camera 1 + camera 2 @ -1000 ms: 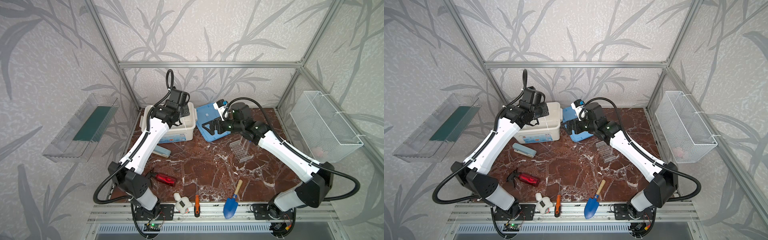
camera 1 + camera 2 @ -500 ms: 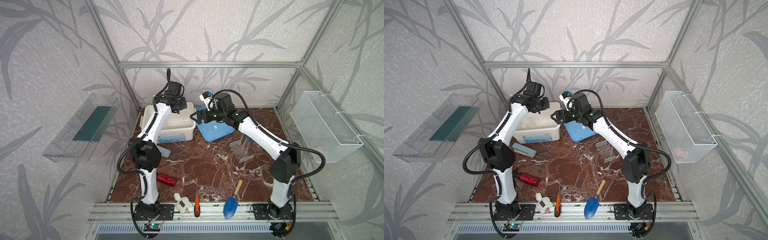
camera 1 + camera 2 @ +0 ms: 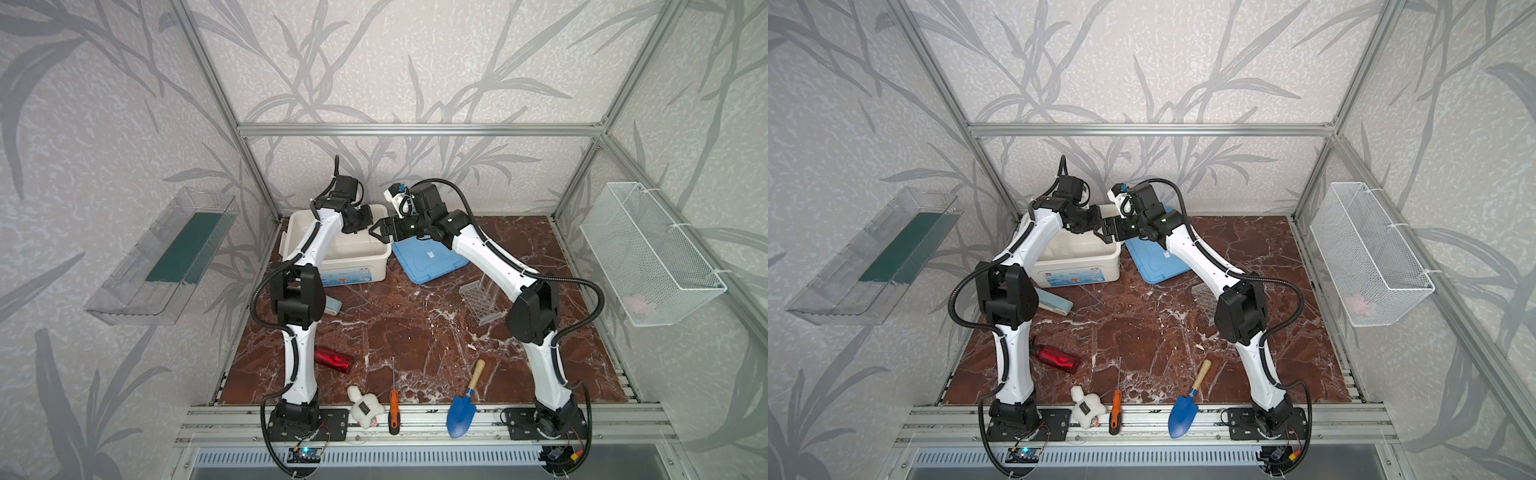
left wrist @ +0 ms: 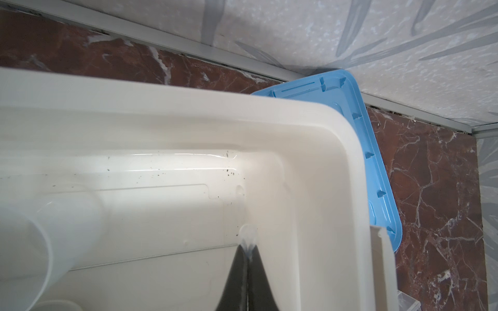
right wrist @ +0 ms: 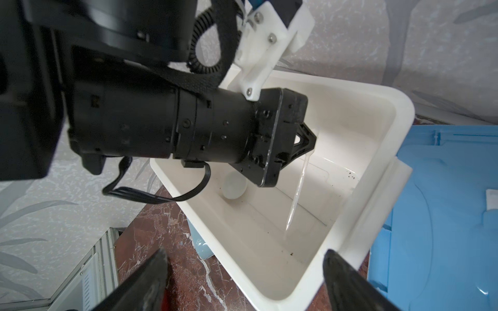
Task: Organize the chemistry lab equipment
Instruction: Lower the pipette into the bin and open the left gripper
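My left gripper [image 4: 248,249] is shut on a thin clear rod [image 5: 296,194]. The rod hangs tip-down inside the white bin [image 3: 336,254] at the back left. The rod's long lower part shows below the closed fingertips. A clear measuring beaker [image 4: 54,237] lies on its side in the bin. My right gripper [image 5: 244,251] is open and empty. It hovers at the bin's right rim [image 5: 398,113], facing the left gripper [image 3: 368,229]. The clear grid rack [image 3: 480,299] stands on the marble to the right, partly behind the right arm.
A blue lid [image 3: 428,259] lies beside the bin. A pale blue case [image 3: 332,305], red bottle [image 3: 332,359], plush toy [image 3: 365,409], orange-handled screwdriver [image 3: 393,409] and blue trowel [image 3: 462,409] are nearer the front. A wire basket [image 3: 648,253] hangs right, a clear shelf [image 3: 166,257] left.
The right gripper has swung left from above the blue lid to the bin's right rim, its jaws narrowing slightly. The left arm has folded upright, keeping its shut gripper over the bin.
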`<state>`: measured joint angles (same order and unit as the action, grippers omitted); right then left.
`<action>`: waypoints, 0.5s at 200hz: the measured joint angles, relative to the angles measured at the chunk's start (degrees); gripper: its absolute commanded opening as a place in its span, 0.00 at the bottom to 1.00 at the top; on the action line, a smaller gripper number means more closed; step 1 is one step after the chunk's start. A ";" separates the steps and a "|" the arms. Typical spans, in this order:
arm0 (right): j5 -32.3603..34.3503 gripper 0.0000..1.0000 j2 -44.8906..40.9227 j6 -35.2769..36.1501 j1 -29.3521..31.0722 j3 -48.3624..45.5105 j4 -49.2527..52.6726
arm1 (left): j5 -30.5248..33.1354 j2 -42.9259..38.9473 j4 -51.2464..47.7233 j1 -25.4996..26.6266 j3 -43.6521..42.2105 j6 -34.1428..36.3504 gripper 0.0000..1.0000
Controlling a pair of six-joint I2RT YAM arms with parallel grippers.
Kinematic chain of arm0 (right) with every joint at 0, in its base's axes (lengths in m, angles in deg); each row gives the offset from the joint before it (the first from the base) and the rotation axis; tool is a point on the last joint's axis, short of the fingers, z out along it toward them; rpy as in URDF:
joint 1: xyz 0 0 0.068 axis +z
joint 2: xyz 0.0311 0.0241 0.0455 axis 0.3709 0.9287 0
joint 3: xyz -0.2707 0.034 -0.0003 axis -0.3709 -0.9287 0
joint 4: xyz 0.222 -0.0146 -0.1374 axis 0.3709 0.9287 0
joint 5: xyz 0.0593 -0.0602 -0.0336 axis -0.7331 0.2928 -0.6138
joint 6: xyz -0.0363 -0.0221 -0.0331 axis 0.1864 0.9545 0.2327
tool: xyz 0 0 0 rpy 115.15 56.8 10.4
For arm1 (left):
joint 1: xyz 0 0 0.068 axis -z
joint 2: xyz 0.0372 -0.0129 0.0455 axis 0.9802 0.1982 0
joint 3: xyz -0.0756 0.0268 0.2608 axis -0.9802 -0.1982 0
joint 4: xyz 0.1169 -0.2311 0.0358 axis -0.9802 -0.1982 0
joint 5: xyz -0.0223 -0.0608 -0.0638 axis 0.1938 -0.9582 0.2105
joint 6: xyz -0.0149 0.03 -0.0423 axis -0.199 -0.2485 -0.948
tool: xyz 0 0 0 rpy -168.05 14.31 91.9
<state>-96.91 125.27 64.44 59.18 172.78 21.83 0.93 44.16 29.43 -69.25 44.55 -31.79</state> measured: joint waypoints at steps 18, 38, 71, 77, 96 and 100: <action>0.52 0.89 0.15 0.46 0.28 0.37 0.52 | -1.01 0.98 1.33 0.02 -1.33 -0.35 0.04; 1.18 0.89 0.42 1.11 0.79 0.70 0.81 | -2.03 3.15 2.67 0.24 -1.57 -0.68 0.04; 2.16 0.89 0.52 2.19 1.46 0.70 1.60 | -3.06 5.11 4.35 0.42 -3.98 -1.36 0.06; 2.34 0.89 0.52 2.34 1.62 0.70 1.62 | -3.23 5.33 4.66 0.42 -4.42 -1.49 0.06; 2.62 0.89 0.52 2.75 1.84 0.70 1.64 | -3.45 6.23 5.27 0.50 -5.18 -1.86 0.08; 2.64 0.89 0.52 2.82 1.84 0.70 1.66 | -3.37 6.45 5.31 0.59 -5.25 -1.75 0.08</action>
<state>-94.26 125.79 67.26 61.02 173.48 23.49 -2.44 50.61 34.74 -68.66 39.31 -33.54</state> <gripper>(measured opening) 0.887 0.076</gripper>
